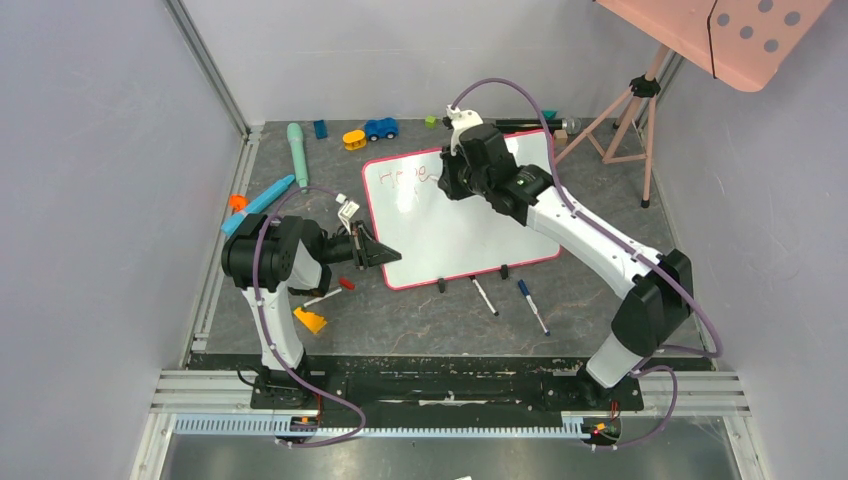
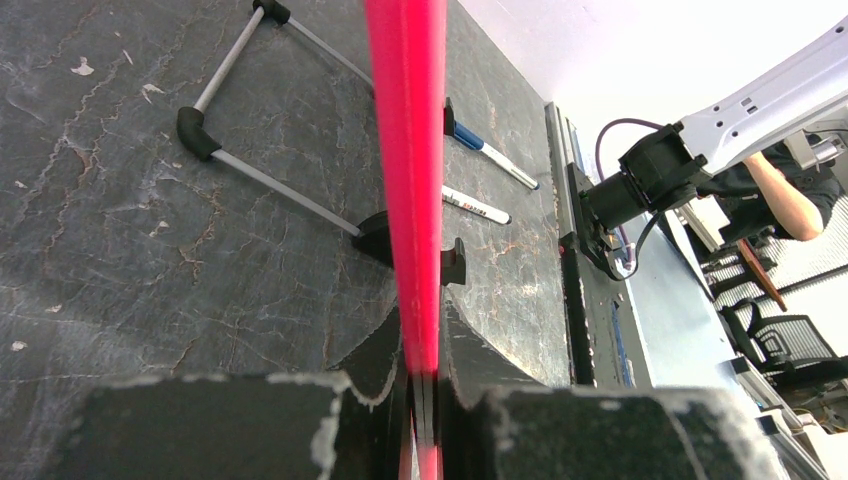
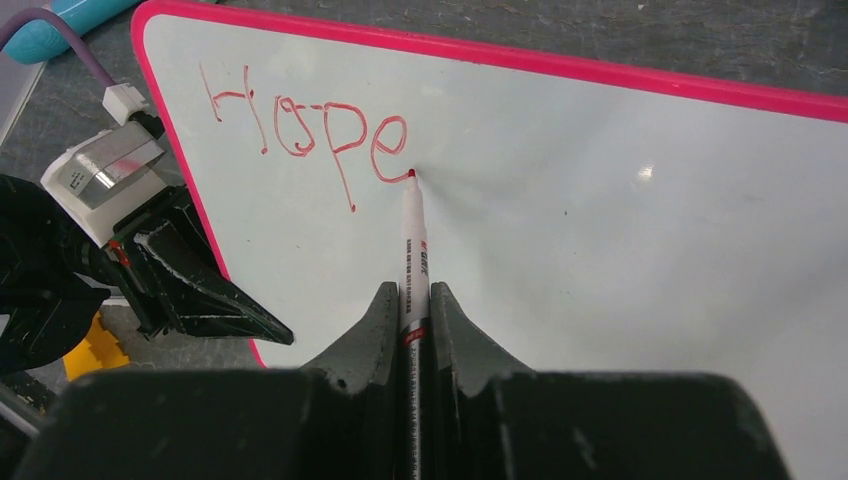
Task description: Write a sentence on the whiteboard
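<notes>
ROBOTICS LAB, TEST CELL: A white-and-black left robot arm [image 1: 278, 320] and its twin right robot arm [image 1: 590, 235] stand bolted by silver aluminium profile rails [image 1: 200, 385] at the near edge of a dark grey, crack-veined surface [image 1: 400, 325], boxed in by plain pale panel walls [image 1: 100, 150]. Purple cables [image 1: 505, 85] loop over the arms. Test props lie about: a glossy whiteboard with a thin red-pink frame [image 1: 450, 235], a blue toy car [image 1: 381, 128], loose marker pens [image 1: 485, 297]. A pink perforated panel [image 1: 745, 35] sits on a tripod [image 1: 630, 115] in the far corner. Beyond the cell, the left wrist view catches black mesh office chairs [image 2: 775, 335] and a person's bare forearm [image 2: 785, 190].
</notes>
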Motion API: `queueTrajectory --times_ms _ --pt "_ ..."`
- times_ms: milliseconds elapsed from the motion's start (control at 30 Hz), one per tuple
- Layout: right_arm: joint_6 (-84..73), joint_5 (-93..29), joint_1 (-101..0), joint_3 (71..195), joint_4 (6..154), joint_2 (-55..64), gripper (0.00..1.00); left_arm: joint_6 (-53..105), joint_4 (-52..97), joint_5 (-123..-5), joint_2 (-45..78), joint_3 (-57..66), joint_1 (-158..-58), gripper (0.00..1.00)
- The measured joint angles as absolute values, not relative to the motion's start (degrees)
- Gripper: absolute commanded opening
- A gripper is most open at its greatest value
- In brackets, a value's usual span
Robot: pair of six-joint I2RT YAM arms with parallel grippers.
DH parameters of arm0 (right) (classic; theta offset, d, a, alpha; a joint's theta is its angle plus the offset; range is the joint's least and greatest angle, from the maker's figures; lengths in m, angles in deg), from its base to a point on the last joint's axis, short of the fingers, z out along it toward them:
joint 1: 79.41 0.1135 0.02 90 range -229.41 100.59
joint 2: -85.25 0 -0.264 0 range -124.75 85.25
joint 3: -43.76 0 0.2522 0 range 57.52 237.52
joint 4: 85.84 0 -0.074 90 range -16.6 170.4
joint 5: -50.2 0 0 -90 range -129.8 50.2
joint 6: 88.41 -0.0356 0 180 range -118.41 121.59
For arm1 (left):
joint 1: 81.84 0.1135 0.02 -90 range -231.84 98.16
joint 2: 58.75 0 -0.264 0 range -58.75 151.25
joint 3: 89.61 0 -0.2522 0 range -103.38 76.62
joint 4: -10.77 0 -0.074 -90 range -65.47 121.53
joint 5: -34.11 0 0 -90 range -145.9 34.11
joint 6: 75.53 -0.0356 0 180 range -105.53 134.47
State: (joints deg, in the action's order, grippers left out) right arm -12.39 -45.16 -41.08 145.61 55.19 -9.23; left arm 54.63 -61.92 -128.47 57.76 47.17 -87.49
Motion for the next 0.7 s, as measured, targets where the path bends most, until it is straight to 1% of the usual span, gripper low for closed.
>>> queueTrajectory --times_ms 333,700 --pt "-11.58 -48.33 -41.85 142.23 57.59 -2.93 0.0 54.63 -61.94 -128.47 57.76 47.17 -87.49 0.02" --pt "-10.81 -50.71 -43.11 143.04 57.0 -4.4 0.0 54.63 -61.94 -128.47 57.76 47.17 -87.49 0.02"
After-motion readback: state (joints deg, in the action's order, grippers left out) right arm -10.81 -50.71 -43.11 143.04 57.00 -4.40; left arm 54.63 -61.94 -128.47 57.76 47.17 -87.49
